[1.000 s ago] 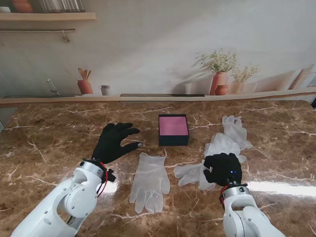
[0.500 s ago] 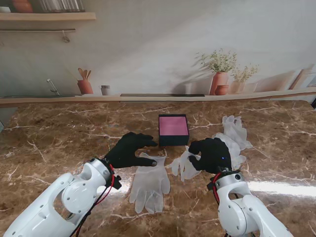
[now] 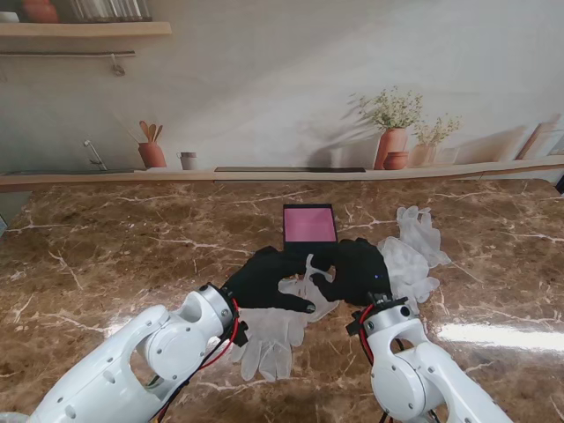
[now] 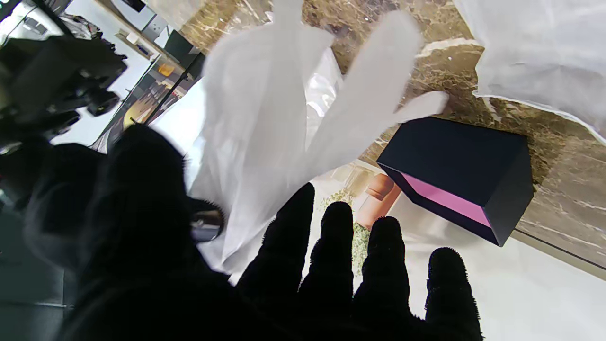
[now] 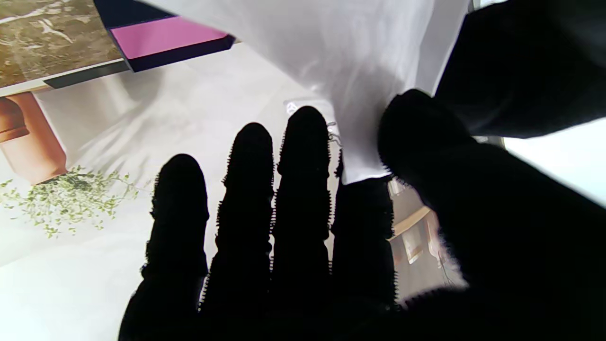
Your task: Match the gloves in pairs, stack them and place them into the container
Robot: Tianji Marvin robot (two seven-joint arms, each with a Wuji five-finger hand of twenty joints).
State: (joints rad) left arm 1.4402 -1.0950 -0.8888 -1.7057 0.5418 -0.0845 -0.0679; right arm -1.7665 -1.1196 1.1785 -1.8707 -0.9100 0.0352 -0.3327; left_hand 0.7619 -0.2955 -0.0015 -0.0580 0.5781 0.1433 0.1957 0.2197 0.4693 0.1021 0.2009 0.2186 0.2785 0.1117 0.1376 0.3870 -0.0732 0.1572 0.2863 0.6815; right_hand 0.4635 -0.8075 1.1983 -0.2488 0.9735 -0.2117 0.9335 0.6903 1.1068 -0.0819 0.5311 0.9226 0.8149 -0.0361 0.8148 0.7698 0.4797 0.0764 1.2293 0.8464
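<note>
Gloves lie spread on the brown marble desk (image 3: 106, 256), all thin, translucent and white. The right hand (image 3: 357, 271), itself in black cloth, holds one glove (image 3: 315, 284) lifted just nearer to me than the box (image 3: 309, 227). In the right wrist view the black thumb (image 5: 416, 137) presses the white sheet (image 5: 350, 71) against the forefinger (image 5: 362, 222), so this hand is closed in a pinch on it, while the other three fingers stand straight and apart from the glove.

The left hand (image 3: 269, 279) reaches in from the left and meets the held glove. Its fingers are spread and fairly straight; in the left wrist view four of them (image 4: 331, 246) stand apart in front of the hanging glove (image 4: 265, 142), grasping nothing that can be seen, though the thumb is blurred.

A second glove (image 3: 264, 339) lies flat on the desk, nearer to me than both hands, its fingers pointing toward me; the left hand covers its cuff end. More gloves (image 3: 414, 251) lie in a loose heap to the right of the box, close beside the right hand.

The box is dark and square with a pink floor, and stands open just beyond the hands with nothing in it.
</note>
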